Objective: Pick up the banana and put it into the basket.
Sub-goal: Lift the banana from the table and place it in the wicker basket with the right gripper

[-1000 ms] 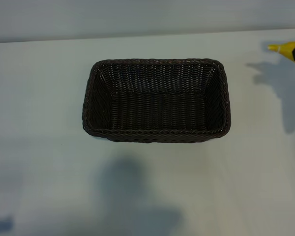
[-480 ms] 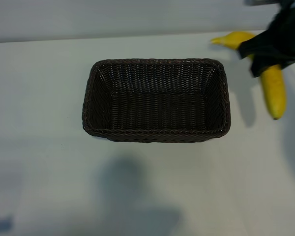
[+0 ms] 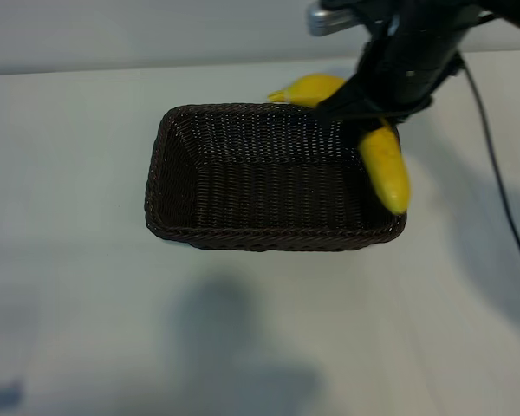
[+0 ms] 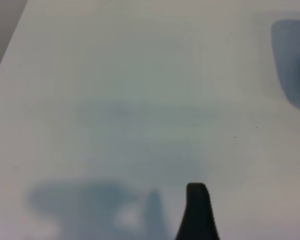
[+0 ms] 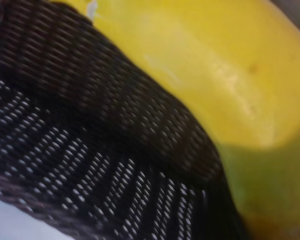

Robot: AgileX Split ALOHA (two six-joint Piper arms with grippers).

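Seen from the exterior camera, the right hand (image 3: 374,111) is hanging over the basket's (image 3: 273,236) corner at about 2 o'clock, clenching the banana (image 3: 386,172) around its middle. The banana is riding in the air above the basket's right end: one tip is poking out past the far rim toward 12 o'clock, while the longer yellow half is slanting down toward 5 o'clock, its tip lying over the near right corner of the braided rim. The dark-brown wicker basket is sitting at the centre of the pale worktop (image 3: 69,286), with nothing inside it. A black cable (image 3: 496,186) is trailing from the right arm toward 4 o'clock. In the right wrist view the banana (image 5: 210,80) is filling the frame just above the woven wall (image 5: 80,150). The left hand is idling off to the side with its fingers released; one dark fingertip (image 4: 197,212) is showing over bare worktop (image 4: 115,75).
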